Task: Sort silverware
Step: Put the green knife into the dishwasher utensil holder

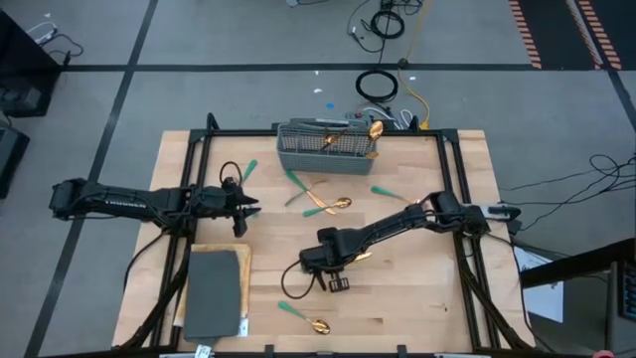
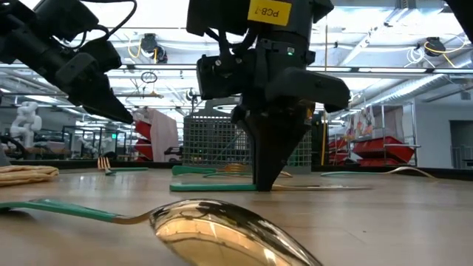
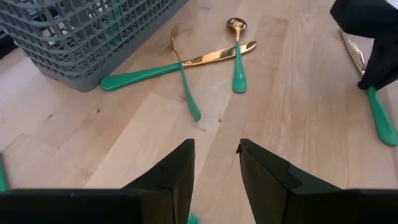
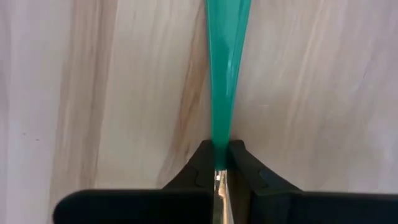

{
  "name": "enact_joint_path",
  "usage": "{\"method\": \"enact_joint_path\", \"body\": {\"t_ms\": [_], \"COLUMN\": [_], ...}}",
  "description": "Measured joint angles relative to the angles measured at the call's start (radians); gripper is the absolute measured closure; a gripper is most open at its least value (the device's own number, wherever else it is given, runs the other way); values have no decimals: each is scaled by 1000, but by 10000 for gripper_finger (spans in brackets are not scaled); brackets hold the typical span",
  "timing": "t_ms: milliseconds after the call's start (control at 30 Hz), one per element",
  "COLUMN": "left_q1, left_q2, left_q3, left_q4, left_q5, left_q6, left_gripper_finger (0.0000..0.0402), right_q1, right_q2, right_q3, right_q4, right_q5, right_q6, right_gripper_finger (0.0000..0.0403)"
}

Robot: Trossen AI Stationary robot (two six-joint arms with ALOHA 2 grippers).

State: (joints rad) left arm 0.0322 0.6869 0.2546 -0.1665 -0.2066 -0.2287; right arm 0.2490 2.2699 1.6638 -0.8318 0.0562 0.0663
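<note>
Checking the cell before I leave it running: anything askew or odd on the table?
Nothing damaged. The gold-and-teal silverware lies loose across the wooden table: a knife, fork and small spoon cross beside the grey mesh caddy, and one spoon sits alone near the front edge. The right gripper is shut on a teal handle.

A grey plastic mesh caddy (image 1: pixel 314 146) stood at the far edge of the light wooden table (image 1: pixel 417 298); a dark grey rectangular pad (image 1: pixel 211 294) lay well apart from the caddy, at the table's near left corner.

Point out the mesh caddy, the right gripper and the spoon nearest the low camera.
mesh caddy (image 1: pixel 323 151): high view, its front wall.
right gripper (image 2: pixel 264 185): low view, between its shut fingertips.
spoon (image 2: pixel 222 235): low view, its gold bowl.
</note>
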Motion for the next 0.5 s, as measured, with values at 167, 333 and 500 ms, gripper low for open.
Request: {"method": "enact_joint_path", "body": {"t_ms": [167,333,500], "left_q1": [0,0,0], "left_q2": [0,0,0], "left_q3": [0,0,0], "left_q4": [-1,-1,-1], "left_q5": [-3,-3,-3], "left_q6": [0,2,3], "left_gripper_finger": [270,270,270], "right_q1": [12,9,11], "right_q2": [-22,-28,-34], "right_q3": [48,94,124], "right_q4": [-37,-94,-176], "right_q5": [71,163,245], "right_q6": [-1,-5,-27], "right_gripper_finger": [402,403,403]}}
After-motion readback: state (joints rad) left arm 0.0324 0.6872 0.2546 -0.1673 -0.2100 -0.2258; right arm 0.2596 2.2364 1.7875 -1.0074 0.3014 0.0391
